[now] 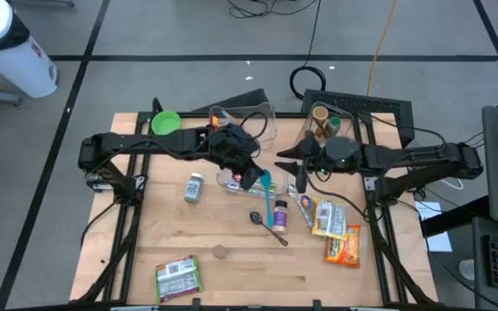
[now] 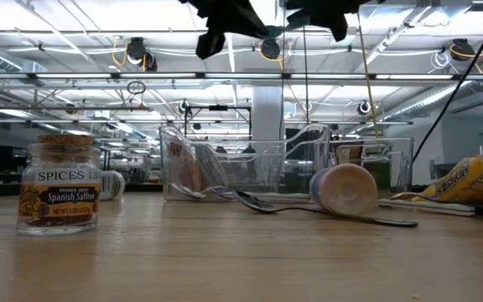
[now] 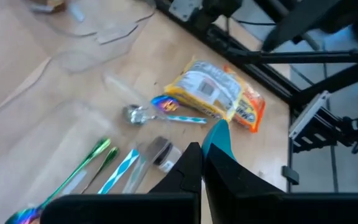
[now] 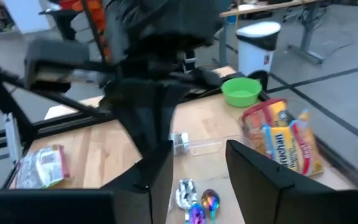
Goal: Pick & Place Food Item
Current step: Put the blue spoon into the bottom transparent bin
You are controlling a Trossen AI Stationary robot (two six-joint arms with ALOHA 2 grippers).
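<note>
Left pincer [image 1: 251,175] sits just left of centre in the high view, over the clear plastic tray [image 1: 232,180]. Jaws pinched fully together on the teal plastic utensil [image 3: 218,138]; its tip sticks out between the fingers in the left wrist view.

Right pincer [image 1: 300,179] is just right of centre in the high view, above the bench, nothing between the fingers. Jaws partly apart; a clear gap shows between the two dark fingers [image 4: 257,171] in the right wrist view.

Food items on the wooden bench [image 1: 240,276]:
- yellow and orange snack packets [image 1: 335,231], right of centre and below the right pincer in the high view, lying flat.
- green-labelled food pouch [image 1: 178,276], lower left of the high view, well apart from both arms.
- small glass spice jar with cork lid [image 2: 59,185], upright, left side of the low view.
- small grey-lidded jar [image 1: 194,187], lying left of the tray in the high view.

Metal spoon [image 1: 267,226] lies below centre in the high view, between the tray and the packets. Green plastic bowl [image 1: 165,123] is at the upper left corner of the bench. Clear plastic bin [image 1: 253,117] is at the upper middle.
</note>
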